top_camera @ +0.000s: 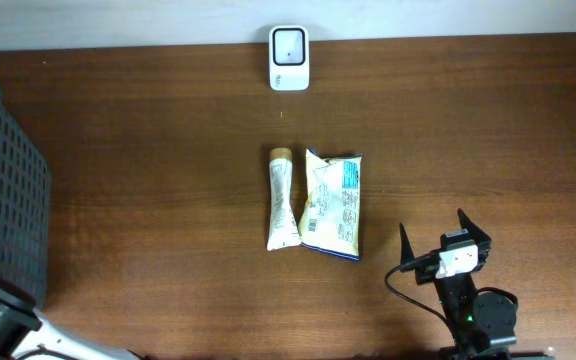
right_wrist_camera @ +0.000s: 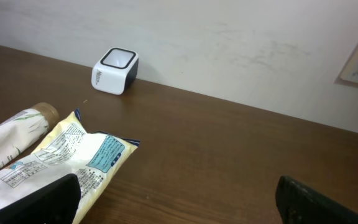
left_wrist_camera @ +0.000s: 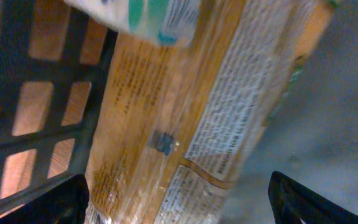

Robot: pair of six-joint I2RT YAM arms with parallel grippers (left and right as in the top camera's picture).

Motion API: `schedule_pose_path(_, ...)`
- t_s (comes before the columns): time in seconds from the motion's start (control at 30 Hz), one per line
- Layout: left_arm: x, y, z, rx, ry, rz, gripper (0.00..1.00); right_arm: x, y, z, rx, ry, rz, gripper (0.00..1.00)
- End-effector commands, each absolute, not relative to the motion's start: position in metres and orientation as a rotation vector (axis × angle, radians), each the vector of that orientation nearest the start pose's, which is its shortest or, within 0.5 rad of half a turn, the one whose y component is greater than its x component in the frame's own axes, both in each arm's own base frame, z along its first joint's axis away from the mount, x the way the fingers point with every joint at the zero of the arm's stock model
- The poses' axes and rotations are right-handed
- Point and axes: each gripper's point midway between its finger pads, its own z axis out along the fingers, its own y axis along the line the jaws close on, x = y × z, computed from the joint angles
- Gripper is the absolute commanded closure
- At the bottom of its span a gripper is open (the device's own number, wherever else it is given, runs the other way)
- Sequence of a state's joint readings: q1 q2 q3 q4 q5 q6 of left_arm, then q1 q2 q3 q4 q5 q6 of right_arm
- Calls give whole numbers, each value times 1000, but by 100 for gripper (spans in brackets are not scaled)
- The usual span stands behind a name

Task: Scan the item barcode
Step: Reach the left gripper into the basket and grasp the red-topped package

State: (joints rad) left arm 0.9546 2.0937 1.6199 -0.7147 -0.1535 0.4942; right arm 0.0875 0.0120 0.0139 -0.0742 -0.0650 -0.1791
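The white barcode scanner (top_camera: pixel 289 57) stands at the table's far edge, and it shows in the right wrist view as a small box (right_wrist_camera: pixel 115 70) by the wall. In the left wrist view an orange printed package (left_wrist_camera: pixel 185 118) lies inside the basket. My left gripper (left_wrist_camera: pixel 178 182) hangs open over it, one finger on each side and neither touching. A white and green packet (left_wrist_camera: pixel 148 15) overlaps the package's top. My right gripper (top_camera: pixel 432 222) is open and empty at the near right of the table. The left gripper itself is hidden in the overhead view.
A cream tube (top_camera: pixel 282 198) and a yellow-white snack bag (top_camera: pixel 333 204) lie side by side mid-table, left of the right gripper (right_wrist_camera: pixel 178 183). The dark mesh basket (top_camera: pixel 8 200) stands at the left edge, and its grid wall (left_wrist_camera: pixel 42 93) is close beside the left fingers.
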Motion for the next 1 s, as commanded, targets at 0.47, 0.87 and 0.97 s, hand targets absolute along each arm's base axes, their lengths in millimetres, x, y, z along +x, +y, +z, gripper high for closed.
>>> schedule_pose_path(0.47,246,405,-3,-740,2872,296,40,244,33,157,-266,1624,-13,1)
schedule_pose_path(0.87,286,390,17,-612,2831,288,100,244,33,157,-266,1624,-13,1)
schedule_pose_path(0.97,315,383,52,-525,2743,288,100,244,33,156,-266,1625,-13,1)
